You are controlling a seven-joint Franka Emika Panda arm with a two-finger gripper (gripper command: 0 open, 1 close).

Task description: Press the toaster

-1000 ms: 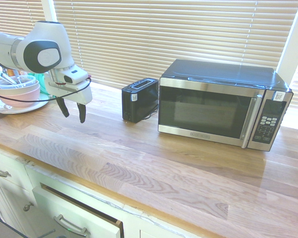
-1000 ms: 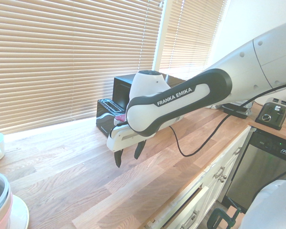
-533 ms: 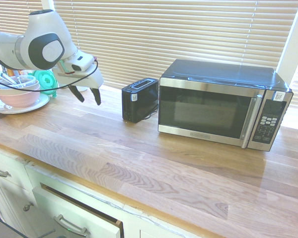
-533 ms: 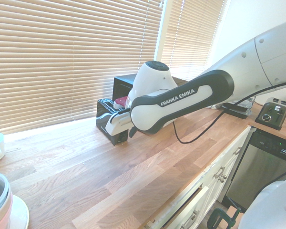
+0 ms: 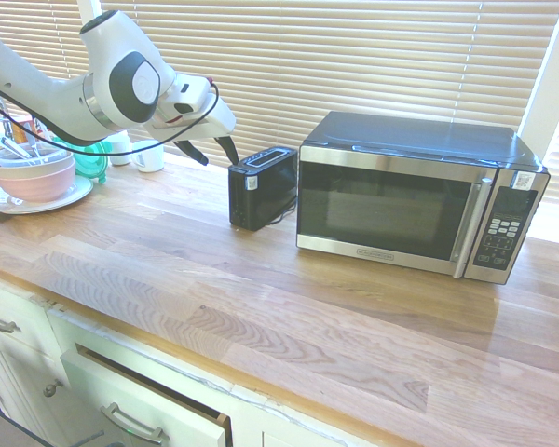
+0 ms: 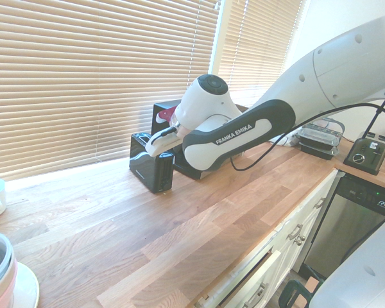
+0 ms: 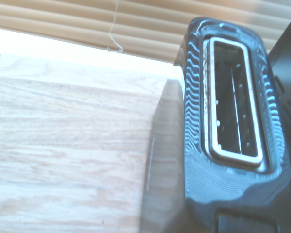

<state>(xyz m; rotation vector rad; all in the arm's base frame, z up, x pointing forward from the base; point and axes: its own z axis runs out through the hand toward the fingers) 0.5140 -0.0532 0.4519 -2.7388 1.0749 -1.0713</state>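
Observation:
The toaster (image 5: 261, 186) is a small narrow black box with a silver-rimmed slot on top, standing on the wooden counter just left of the microwave (image 5: 410, 200). My gripper (image 5: 212, 152) hangs open just left of and slightly above the toaster's top, its two dark fingers (image 5: 231, 149) spread and holding nothing. In the second exterior view the white hand sits over the near end of the toaster (image 6: 151, 168), and the fingertips are hidden there. From above, the wrist view shows the toaster's top (image 7: 230, 97) with its empty slot.
Stacked bowls on a plate (image 5: 33, 172) and a white mug (image 5: 149, 155) stand at the counter's left. A drawer (image 5: 149, 405) below the front edge is ajar. Window blinds run behind the counter. A second, black toaster (image 6: 367, 153) sits far off on another counter.
The arm has swung right and upward from over the counter's left to just beside the toaster's top. The fingers have tilted and stayed open.

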